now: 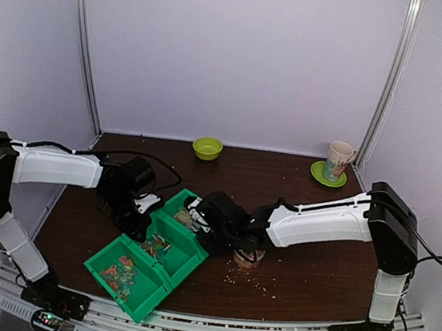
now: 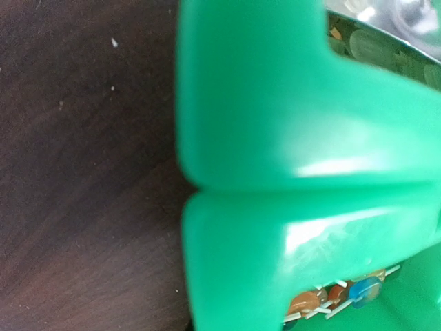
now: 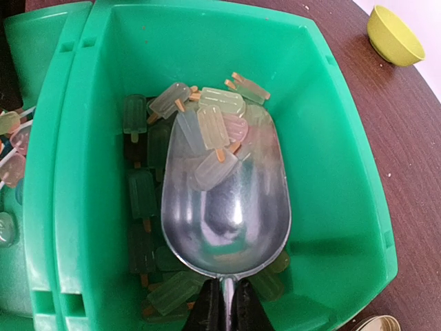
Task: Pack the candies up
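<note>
the right gripper [image 3: 222, 309] has its dark fingers [image 3: 207, 314] pinched tight on the thin handle of a shiny metal scoop [image 3: 224, 207]. the scoop's bowl lies low inside a bright green plastic bin [image 3: 337, 138], mouth pointing away from the wrist. a few of the candies [image 3: 210, 124], translucent pale green and pinkish popsicle-shaped sweets on tiny sticks, sit in the scoop's front end. more lie around and under it on the bin floor. the wrist tips down over this bin. seen from above, the white right arm [image 1: 319, 218] reaches low across the dark brown wooden table [image 1: 313, 266], its elbow raised at the right edge.

the left gripper [image 1: 141, 208] is closed at the left rim of the row of bins. its fingers show in no view, so i cannot tell whether they pinch the rim. its camera sits right against blurred green walls. the white left arm [image 1: 55, 168] folds up to a high elbow on the left, then runs level toward the bins.

a middle green bin [image 1: 181, 257] and a near green bin [image 1: 140, 297] hold mixed-colour sweets. a small round tin [image 1: 248, 258] stands just beside the right wrist, among pale crumbs [image 1: 271, 281]. a lime-green bowl [image 3: 394, 34] sits at the back.
</note>
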Controlling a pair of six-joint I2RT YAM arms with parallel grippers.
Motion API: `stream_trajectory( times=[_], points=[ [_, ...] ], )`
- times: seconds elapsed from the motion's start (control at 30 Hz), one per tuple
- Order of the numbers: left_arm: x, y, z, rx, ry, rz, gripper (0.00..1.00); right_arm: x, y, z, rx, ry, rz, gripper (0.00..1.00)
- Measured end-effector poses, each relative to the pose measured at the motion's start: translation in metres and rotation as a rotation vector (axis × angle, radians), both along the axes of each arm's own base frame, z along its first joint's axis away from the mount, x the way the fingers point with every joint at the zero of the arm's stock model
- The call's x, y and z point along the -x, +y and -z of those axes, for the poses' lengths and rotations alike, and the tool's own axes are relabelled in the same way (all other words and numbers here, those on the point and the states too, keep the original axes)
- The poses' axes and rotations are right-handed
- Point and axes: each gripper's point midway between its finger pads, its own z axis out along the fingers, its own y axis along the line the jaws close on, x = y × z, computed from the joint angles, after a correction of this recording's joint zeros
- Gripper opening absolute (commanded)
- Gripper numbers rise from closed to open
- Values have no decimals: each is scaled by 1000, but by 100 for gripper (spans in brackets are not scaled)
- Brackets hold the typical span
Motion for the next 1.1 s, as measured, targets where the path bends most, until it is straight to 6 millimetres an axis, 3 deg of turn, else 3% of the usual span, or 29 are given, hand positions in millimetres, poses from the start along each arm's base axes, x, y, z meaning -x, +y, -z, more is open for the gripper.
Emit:
stream_trajectory(
  times=[0.9, 1.1],
  points=[
    [-13, -9, -4, 51, -48, 2, 0, 0, -25, -30, -183, -104, 59, 0],
    [-13, -9, -4, 50, -48, 1, 0, -5, -32, -47, -221, -140, 86, 0]
  ],
)
